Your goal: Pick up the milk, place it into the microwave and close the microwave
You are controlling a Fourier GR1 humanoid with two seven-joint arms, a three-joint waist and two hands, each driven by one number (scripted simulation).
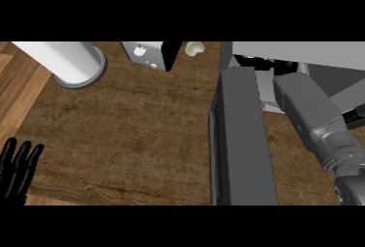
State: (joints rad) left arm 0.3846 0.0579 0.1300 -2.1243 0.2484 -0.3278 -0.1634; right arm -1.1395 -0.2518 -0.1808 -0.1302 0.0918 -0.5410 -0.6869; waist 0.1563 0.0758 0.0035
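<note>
While the right forearm [314,120] is reached into the microwave [299,53], its hand is hidden, so grip cannot be told; milk not visible either. Left hand [18,169] is rested open at lower left. Open door [242,140] could be knocked by forearm on withdrawal, w/ milk tipped inside

- We see a wide bare stretch of brown worktop [128,140] from centre to left; a hand could pass freely there.
- The open microwave door [242,140] stands as a long dark wall right of centre, splitting the worktop top to bottom.
- Right of the door, our right forearm [314,120] fills the narrow strip leading to the microwave [299,50].
- At the far edge: a white cylinder on a grey base [71,65] at left, and a small grey appliance [146,55] beside it.
- The left hand [16,171] rests at the lower left edge, fingers straight.
</note>
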